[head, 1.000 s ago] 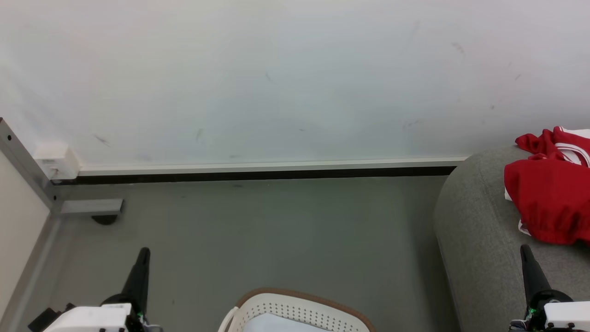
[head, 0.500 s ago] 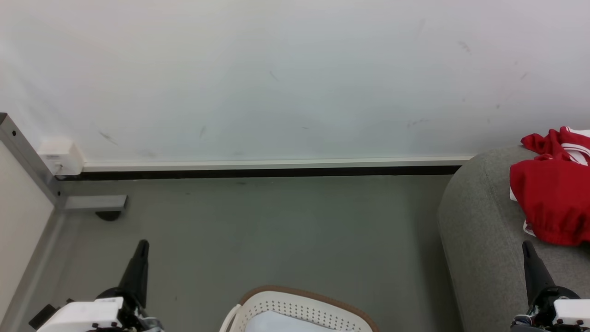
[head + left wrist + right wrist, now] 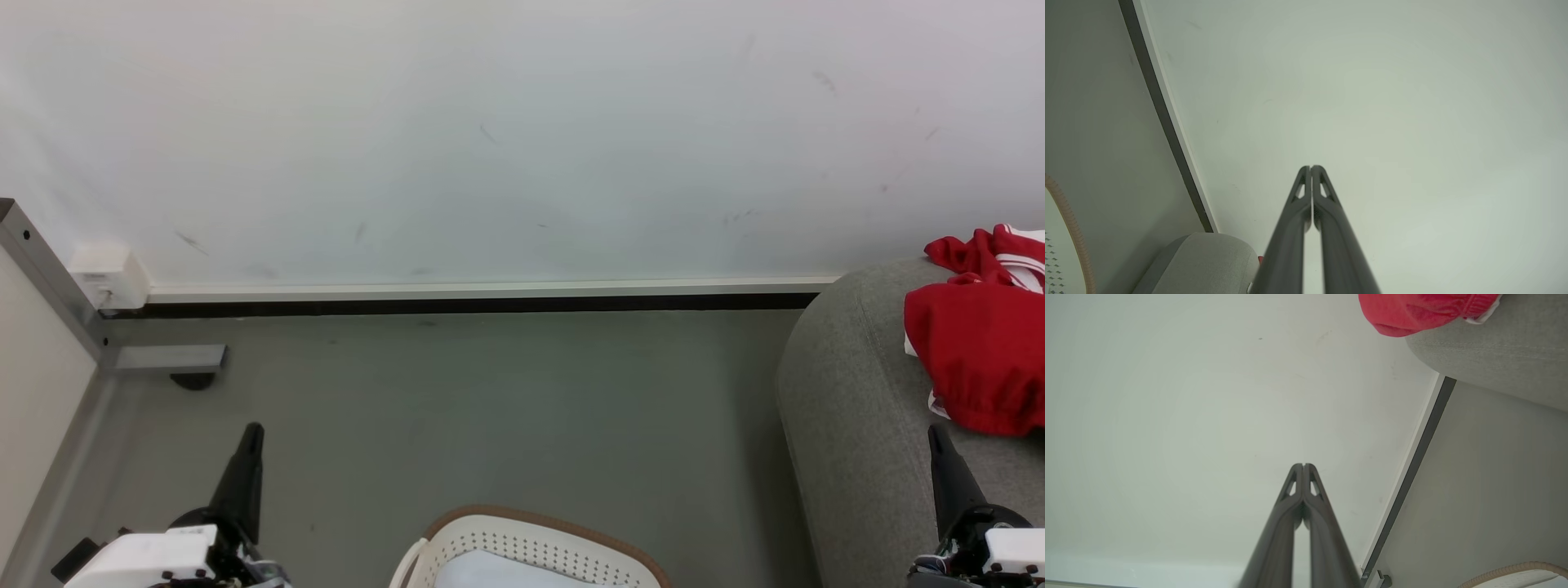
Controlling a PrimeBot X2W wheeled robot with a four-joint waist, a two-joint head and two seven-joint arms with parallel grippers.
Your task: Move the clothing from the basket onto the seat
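The red clothing (image 3: 980,359) with white stripes lies bunched on the grey seat (image 3: 849,408) at the right edge of the head view; the right wrist view catches the clothing (image 3: 1421,310) on the seat (image 3: 1494,363). The white basket (image 3: 531,547) with its brown rim sits at the bottom centre, white lining inside and no red visible in it. My left gripper (image 3: 253,431) is shut and empty over the floor left of the basket; its tips meet in the left wrist view (image 3: 1311,167). My right gripper (image 3: 936,433) is shut and empty above the seat's front, tips together (image 3: 1303,465).
A white wall (image 3: 490,139) with a dark baseboard (image 3: 457,306) runs behind the grey floor (image 3: 490,408). A metal frame leg and foot (image 3: 163,359) and a white box (image 3: 106,273) stand at the left.
The camera view shifted slightly between the oldest frame and now. Both grippers stay shut and nearly still; the clothing has not moved on the seat.
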